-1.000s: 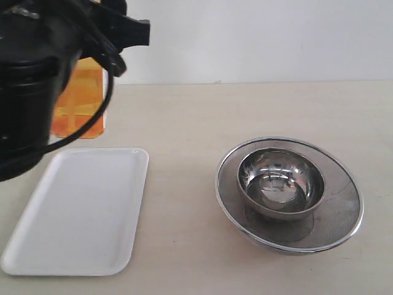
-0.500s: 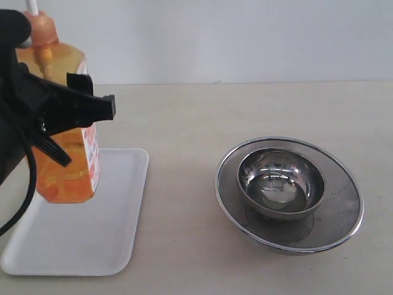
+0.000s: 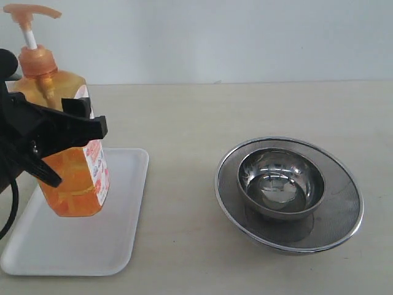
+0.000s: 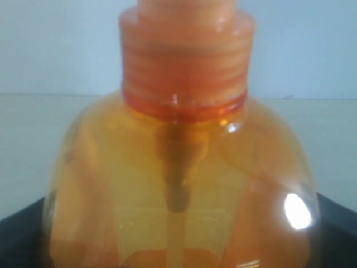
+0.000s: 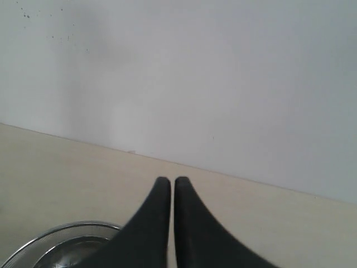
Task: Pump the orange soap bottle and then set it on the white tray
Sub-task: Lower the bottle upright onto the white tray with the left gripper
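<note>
The orange soap bottle (image 3: 70, 175) is upright over the white tray (image 3: 116, 239), with its base at or just above the tray's left half; I cannot tell if it touches. Its orange pump head (image 3: 31, 11) sits raised on the white stem, and the white-and-red label faces right. My left gripper (image 3: 61, 147) grips the bottle's body, one black finger (image 3: 83, 126) crossing its front. The left wrist view is filled by the bottle's shoulder and collar (image 4: 184, 72). My right gripper (image 5: 172, 181) is shut on nothing above the table and is out of the exterior view.
A round steel bowl (image 3: 281, 181) sits inside a mesh strainer (image 3: 347, 209) on the right of the beige table. The strainer's rim (image 5: 56, 228) shows below my right gripper. A white wall runs behind the table's far edge.
The left arm has carried the bottle from the back left forward and down over the tray. Over the last half second it sank lower and shifted slightly right.
</note>
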